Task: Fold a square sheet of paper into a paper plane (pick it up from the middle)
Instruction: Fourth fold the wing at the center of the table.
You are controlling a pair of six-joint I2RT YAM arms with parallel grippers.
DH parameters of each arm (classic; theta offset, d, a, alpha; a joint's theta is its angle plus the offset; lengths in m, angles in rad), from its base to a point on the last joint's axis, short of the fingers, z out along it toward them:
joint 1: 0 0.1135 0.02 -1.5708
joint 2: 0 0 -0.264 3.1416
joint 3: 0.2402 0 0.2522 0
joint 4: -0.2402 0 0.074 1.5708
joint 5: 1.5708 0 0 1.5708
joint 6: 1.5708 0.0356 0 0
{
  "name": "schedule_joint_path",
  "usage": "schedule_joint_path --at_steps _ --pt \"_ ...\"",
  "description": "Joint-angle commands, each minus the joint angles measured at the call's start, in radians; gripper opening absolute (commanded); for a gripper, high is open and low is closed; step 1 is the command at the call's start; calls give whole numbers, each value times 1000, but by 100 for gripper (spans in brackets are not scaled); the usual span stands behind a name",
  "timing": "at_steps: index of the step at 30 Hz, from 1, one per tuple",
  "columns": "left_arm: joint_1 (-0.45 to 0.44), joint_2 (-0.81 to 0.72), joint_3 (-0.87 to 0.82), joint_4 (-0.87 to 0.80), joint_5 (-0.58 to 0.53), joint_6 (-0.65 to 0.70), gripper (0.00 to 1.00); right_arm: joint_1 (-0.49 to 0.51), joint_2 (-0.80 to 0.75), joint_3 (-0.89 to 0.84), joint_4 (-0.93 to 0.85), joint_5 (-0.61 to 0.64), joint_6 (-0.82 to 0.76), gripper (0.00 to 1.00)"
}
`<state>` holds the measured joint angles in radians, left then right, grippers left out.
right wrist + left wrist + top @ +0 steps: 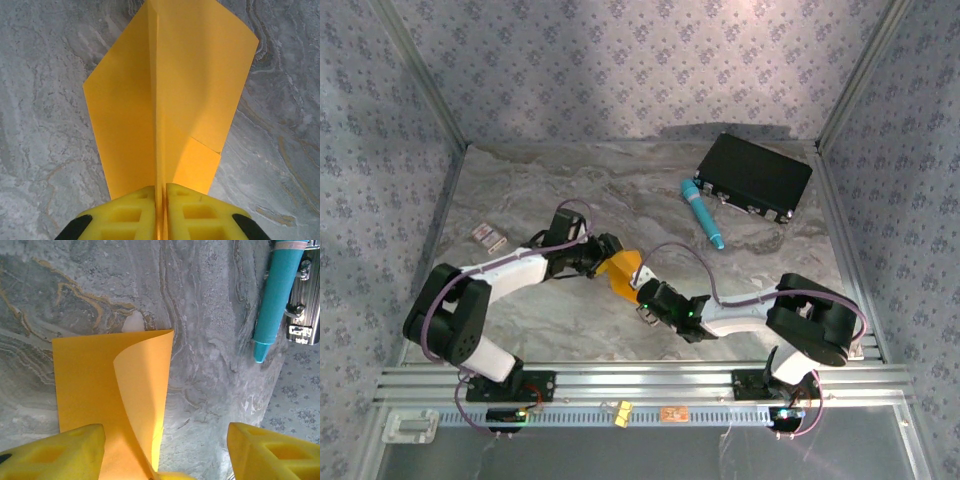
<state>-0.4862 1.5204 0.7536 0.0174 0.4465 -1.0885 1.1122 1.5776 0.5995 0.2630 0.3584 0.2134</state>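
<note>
The orange-yellow sheet of paper (620, 268) is held up off the marble table between my two grippers, folded along a centre crease. My right gripper (160, 192) is shut on that crease, and the paper's (200, 75) two flaps spread away from it like wings. A small folded corner shows under the right flap. My left gripper (167, 440) stands open, its yellow fingers (65, 450) wide apart. The paper (100, 385) curls up beside the left finger without being pinched. In the top view the left gripper (603, 250) is at the paper's left edge and the right gripper (642, 292) at its near right.
A teal pen-like cylinder (703, 212) (277, 300) lies at the back right, next to a black case (755, 177) with metal latches (302, 315). A small white-and-red card (490, 236) lies at the far left. Aluminium rails (640, 385) run along the near edge.
</note>
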Motion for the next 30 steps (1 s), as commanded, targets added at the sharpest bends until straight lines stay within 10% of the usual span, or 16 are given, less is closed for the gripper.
schedule_joint_path --at_steps 1,9,20,30 --pt "0 40 43 -41 35 21 63 1 9 13 8 10 15 15" --pt "-1 104 92 -108 41 39 51 7 10 0 22 17 20 15" --pt "3 137 135 -158 26 46 8 12 -20 -24 11 10 0 20" --pt "3 116 118 -162 17 36 0 11 -43 -47 10 6 18 20"
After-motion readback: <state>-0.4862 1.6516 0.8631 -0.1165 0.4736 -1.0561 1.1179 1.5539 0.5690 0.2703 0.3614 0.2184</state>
